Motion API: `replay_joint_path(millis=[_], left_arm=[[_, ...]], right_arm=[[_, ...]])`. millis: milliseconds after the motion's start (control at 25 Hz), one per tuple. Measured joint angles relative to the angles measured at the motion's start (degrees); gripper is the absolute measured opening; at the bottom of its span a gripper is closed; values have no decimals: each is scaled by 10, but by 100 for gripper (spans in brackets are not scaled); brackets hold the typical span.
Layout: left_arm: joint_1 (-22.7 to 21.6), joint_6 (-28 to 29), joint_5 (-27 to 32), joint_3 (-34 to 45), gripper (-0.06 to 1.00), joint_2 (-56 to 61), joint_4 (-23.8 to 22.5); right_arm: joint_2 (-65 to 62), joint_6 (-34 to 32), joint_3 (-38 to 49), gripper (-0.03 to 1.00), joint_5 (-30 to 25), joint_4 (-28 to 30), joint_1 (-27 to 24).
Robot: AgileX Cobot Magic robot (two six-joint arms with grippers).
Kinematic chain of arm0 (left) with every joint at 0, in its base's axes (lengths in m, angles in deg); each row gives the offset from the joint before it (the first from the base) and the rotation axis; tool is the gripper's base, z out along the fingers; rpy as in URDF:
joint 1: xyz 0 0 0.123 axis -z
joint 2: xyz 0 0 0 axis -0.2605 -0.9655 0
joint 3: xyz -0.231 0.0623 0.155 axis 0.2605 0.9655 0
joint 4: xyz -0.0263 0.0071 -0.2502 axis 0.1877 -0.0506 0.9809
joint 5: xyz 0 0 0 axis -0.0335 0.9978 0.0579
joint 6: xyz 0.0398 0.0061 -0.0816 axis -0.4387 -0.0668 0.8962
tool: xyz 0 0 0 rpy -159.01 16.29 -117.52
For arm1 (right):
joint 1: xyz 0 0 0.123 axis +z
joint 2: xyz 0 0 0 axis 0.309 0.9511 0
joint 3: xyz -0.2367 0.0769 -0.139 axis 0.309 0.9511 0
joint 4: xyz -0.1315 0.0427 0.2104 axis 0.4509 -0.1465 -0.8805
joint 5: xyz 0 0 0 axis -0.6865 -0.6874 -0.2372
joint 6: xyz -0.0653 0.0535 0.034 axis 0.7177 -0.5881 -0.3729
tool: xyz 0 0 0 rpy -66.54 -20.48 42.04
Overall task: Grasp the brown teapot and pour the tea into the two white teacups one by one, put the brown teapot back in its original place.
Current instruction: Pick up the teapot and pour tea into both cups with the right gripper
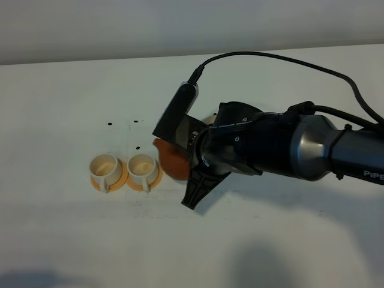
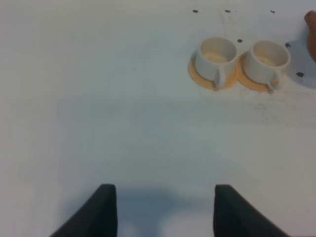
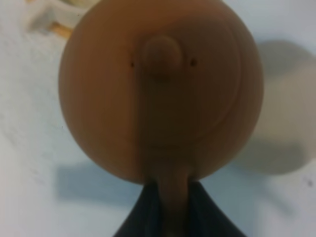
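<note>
Two white teacups [image 1: 105, 167] sit centre-left on the desk [image 1: 72, 240]; right tool [image 3: 173, 205] clamped on the brown teapot [image 1: 171, 161], just right of them, seemingly lifted. Next: tip spout over nearer cup [image 1: 143, 168].

Right arm [image 1: 312, 150]: black housing with a brushed grey metal segment; white lettering "PiPE" [image 1: 372, 174] cut off at the frame edge; a black cable [image 1: 282, 58] runs from a black box-shaped camera module [image 1: 176, 114]. Right gripper [image 3: 167, 210]: black, one finger [image 1: 201, 187] wedge-shaped and ribbed; left gripper [image 2: 165, 212]: two dark, tapered, matt fingers [image 2: 103, 212].
</note>
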Motion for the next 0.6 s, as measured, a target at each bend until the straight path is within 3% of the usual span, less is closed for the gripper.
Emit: replay_joint_path(millis=[600], left_arm=[[0, 0, 0, 0, 44, 0, 0]], right_arm=[[33, -16, 0, 11, -10, 63, 35]])
